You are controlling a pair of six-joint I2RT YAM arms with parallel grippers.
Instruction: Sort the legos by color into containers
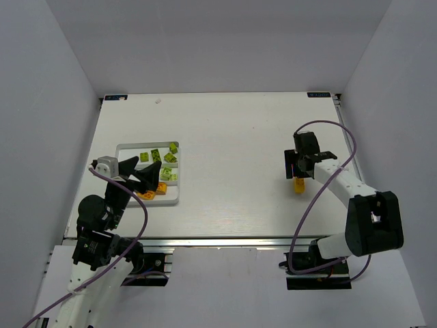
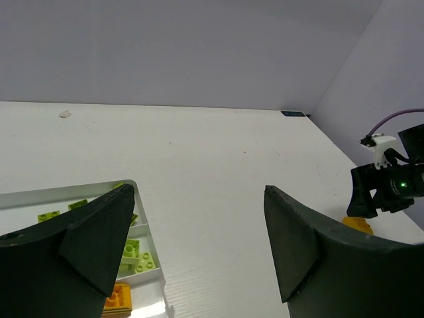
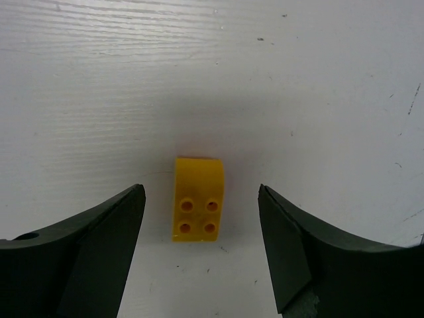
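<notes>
A white divided tray (image 1: 120, 147) lies at the left of the table. Its far compartments hold several lime green legos (image 1: 161, 155), and its near compartment holds orange ones (image 1: 161, 190). My left gripper (image 1: 145, 171) hovers over the tray, open and empty. In the left wrist view it (image 2: 199, 199) stands wide apart over the tray's right rim (image 2: 142, 225), with green legos (image 2: 136, 255) and an orange one (image 2: 118, 298) below. A yellow lego (image 3: 198, 199) lies alone on the table, studs up, between the fingers of my open right gripper (image 3: 201, 192), untouched. It also shows in the top view (image 1: 299, 186), just below the right gripper (image 1: 298, 176).
The white table (image 1: 225, 137) is walled by grey panels on three sides. In the left wrist view the right gripper (image 2: 391, 189) and yellow lego (image 2: 358, 225) show far right. A small white scrap (image 1: 158, 101) lies at the table's back.
</notes>
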